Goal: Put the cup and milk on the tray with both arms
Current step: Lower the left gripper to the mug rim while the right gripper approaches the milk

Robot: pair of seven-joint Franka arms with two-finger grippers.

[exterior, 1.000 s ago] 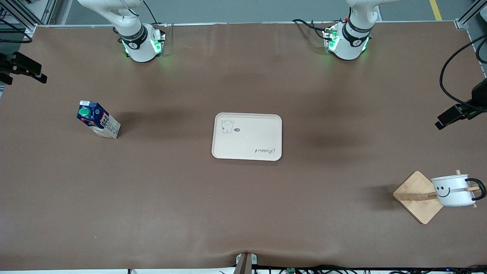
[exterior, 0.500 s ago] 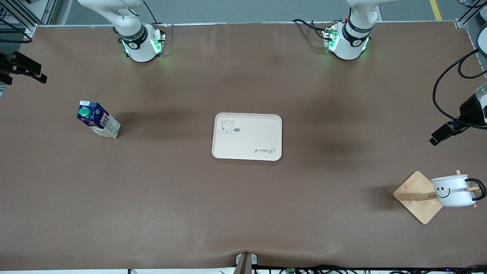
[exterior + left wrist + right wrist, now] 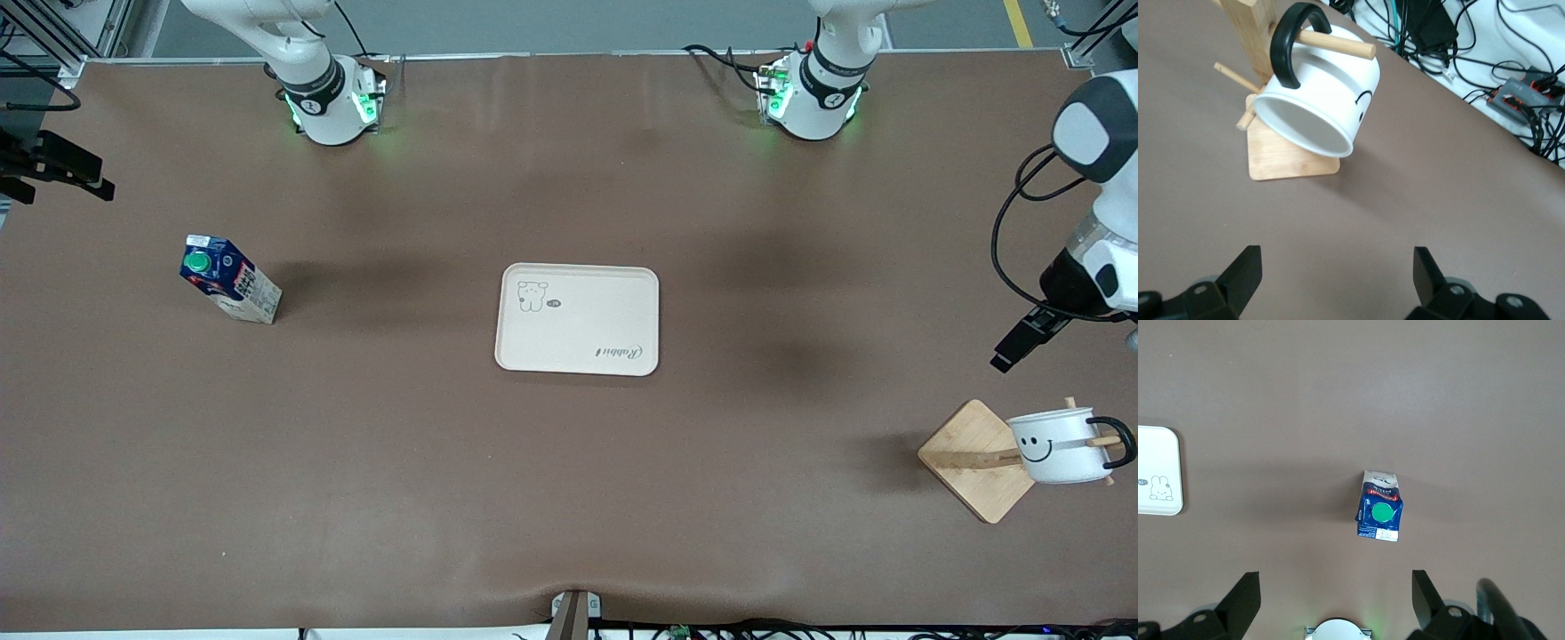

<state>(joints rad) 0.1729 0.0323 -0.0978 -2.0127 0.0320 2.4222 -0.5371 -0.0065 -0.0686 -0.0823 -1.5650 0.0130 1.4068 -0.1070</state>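
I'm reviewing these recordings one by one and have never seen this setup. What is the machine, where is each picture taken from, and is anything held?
Two white robot arms stand at a brown table. The wide picture looks down from across it; the other two come from cameras on the wrists. A tray lies mid-table, bare. The milk stands toward the right arm's end. The cup hangs by its handle on a peg of a wooden stand toward the left arm's end. The left gripper and right gripper are open, holding nothing.

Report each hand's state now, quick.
Left hand: open, empty, above the table near the white smiley enamel mug.
Right hand: open, empty, high over the blue milk carton.
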